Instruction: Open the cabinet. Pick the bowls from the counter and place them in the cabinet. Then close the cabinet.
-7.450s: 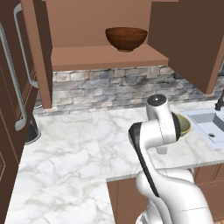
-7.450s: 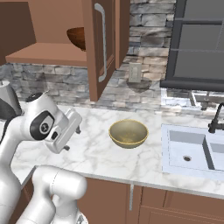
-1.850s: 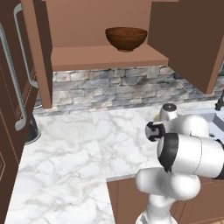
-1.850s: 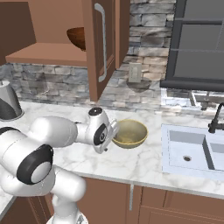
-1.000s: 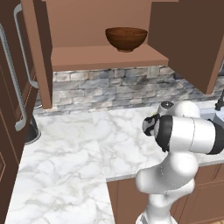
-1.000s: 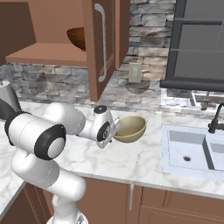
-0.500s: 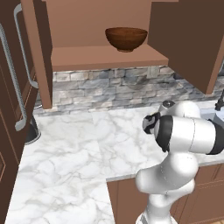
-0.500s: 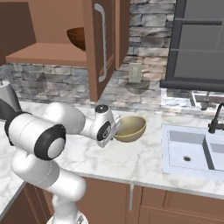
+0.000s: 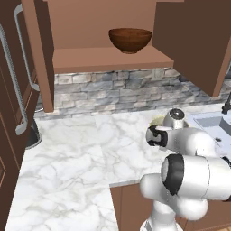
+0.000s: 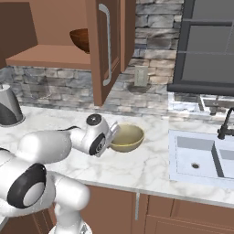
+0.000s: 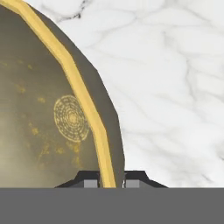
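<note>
A: What's the gripper [image 11: 111, 180] doing?
B: Pinching the rim of the pale bowl [image 10: 125, 137], which sits on the bench [image 10: 151, 171] left of the sink [image 10: 201, 158].
A: The other one?
B: The brown bowl [image 9: 130, 40] stands inside the open cabinet [image 9: 113, 59] above.

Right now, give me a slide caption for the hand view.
Gripper shut on the rim of the pale bowl above the marble counter.

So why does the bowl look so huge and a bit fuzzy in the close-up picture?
Hand view: the camera sits right against the pale bowl, so its rim looks giant and soft-edged. Right base view: the same bowl looks small and sharp on the counter, with the tool shut on its rim. Left base view: the cabinet is evenly lit, without glare.
</note>
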Tool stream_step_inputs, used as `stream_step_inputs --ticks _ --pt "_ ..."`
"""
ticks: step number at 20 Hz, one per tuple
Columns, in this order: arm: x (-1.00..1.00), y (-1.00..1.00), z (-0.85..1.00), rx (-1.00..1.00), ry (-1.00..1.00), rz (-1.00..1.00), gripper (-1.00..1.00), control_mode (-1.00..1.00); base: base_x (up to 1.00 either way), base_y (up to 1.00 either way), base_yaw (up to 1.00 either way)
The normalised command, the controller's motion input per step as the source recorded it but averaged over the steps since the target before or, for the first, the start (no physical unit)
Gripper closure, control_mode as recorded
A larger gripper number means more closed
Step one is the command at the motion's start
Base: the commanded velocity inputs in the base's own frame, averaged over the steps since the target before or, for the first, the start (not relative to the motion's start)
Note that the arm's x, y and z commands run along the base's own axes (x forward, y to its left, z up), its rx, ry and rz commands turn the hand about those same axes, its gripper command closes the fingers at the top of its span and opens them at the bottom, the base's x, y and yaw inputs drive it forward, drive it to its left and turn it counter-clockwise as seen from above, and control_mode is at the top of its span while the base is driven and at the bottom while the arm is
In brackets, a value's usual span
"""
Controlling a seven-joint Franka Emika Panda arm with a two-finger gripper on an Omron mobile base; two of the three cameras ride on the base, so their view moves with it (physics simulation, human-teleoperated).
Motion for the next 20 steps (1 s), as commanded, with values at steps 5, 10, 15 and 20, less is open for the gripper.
stream_step_inputs --ticks 5,10,15,20 --pt "-0.48 0.32 0.58 0.00 -0.35 0.00 1.00 -1.00 0.00 0.00 0.00" --pt "-0.43 0.45 0.63 0.00 -0.26 0.01 1.00 -1.00 0.00 0.00 0.00" --pt "-0.48 0.53 0.69 0.00 -0.08 0.05 1.00 -1.00 0.00 0.00 0.00" --pt "-0.46 0.59 0.55 0.00 0.01 0.09 1.00 -1.00 0.00 0.00 0.00"
